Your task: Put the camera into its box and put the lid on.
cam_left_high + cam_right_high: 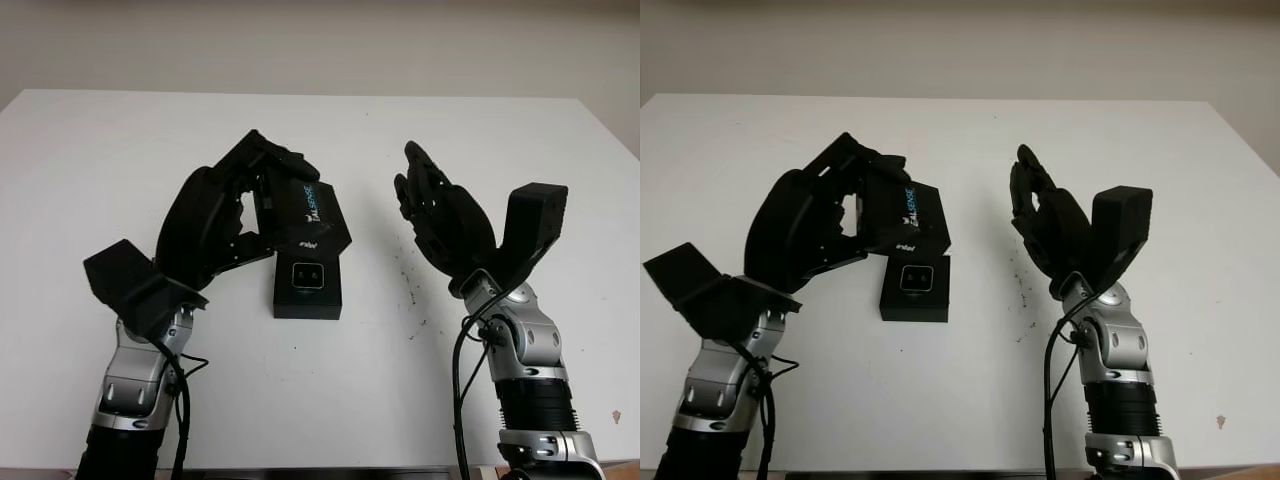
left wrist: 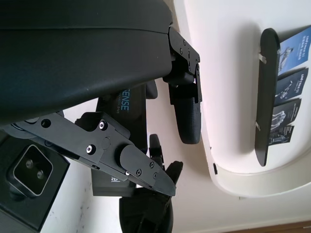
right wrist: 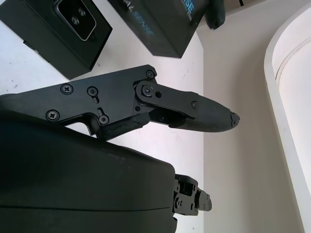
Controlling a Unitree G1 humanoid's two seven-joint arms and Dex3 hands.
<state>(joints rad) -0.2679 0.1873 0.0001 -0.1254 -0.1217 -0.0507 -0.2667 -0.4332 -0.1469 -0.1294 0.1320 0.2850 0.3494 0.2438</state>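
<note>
Left hand (image 1: 250, 205) grips the black lid (image 1: 308, 218) above the open box (image 1: 307, 288) at mid-table

The camera (image 1: 307, 275) sits inside the box on the white table (image 1: 100, 160), the tilted lid overlapping its 12 o'clock edge; at 3 o'clock, well apart, the right hand (image 1: 440, 215) hovers, fingers released and holding nothing

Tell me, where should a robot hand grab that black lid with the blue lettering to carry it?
Probably by its two long side walls, coming from above. The lid is a shallow rectangular shell, tilted over the far end of the open box, so its sides are exposed. The left robot hand already holds it from its own side; the right robot hand is open nearby.
</note>
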